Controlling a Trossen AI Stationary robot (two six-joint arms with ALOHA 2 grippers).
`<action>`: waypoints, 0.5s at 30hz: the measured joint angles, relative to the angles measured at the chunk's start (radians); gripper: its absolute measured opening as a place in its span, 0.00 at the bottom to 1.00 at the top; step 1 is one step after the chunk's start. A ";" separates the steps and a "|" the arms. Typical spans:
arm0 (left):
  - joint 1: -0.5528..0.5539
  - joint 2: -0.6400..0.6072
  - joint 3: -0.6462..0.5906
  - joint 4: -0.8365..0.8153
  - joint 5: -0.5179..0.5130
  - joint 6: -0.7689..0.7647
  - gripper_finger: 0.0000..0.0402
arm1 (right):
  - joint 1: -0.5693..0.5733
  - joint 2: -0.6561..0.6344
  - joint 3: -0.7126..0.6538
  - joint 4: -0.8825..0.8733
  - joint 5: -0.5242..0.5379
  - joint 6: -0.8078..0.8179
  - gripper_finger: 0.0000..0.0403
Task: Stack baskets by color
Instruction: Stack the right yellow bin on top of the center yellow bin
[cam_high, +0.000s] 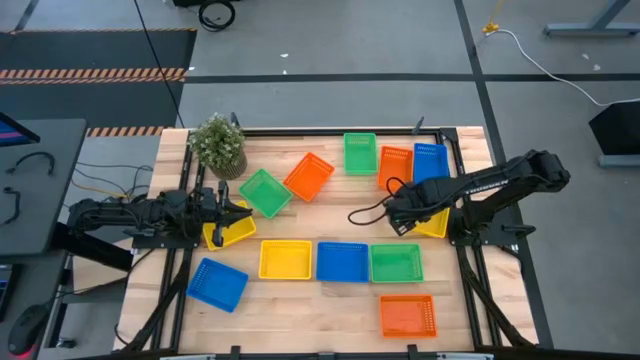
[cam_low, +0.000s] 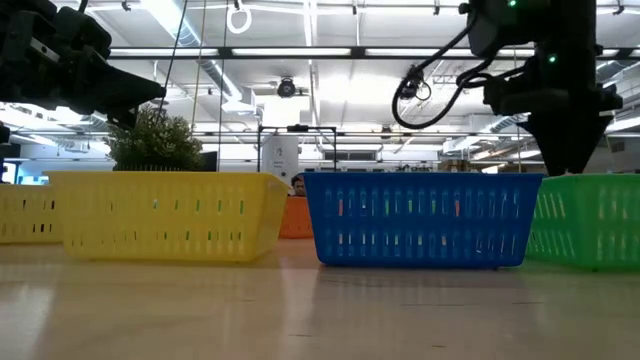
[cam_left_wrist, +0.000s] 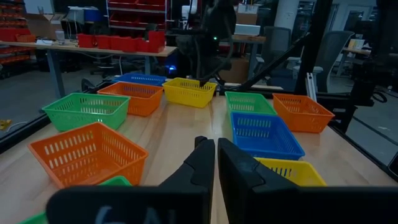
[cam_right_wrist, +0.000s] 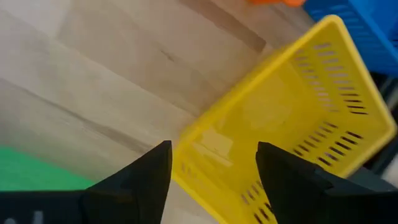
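Because your right gripper (cam_right_wrist: 214, 165) gapes over the yellow mesh-sided plastic basket (cam_right_wrist: 280, 118), holding nothing, expect a grasp there; your left gripper (cam_left_wrist: 216, 163), well away from that basket, looks nearly closed and empty.

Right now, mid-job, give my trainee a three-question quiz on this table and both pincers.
1. True or false: the right pincer is open over a yellow basket.
2. Which basket lies between the yellow basket and green basket in the front row? A orange, B blue, C green.
3. Fill in: the left pincer is ____.

Key: 1 true; 2 B, the blue basket; 3 shut.
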 joint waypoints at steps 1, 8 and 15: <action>0.000 0.000 0.000 0.000 0.000 0.000 0.06 | -0.006 0.000 -0.002 0.013 0.004 0.010 0.60; 0.000 0.000 0.000 0.000 0.000 0.000 0.09 | -0.054 0.005 -0.072 0.140 0.023 0.043 0.57; 0.000 0.000 0.000 0.000 0.000 0.000 0.08 | -0.078 0.022 -0.143 0.159 0.013 0.055 0.48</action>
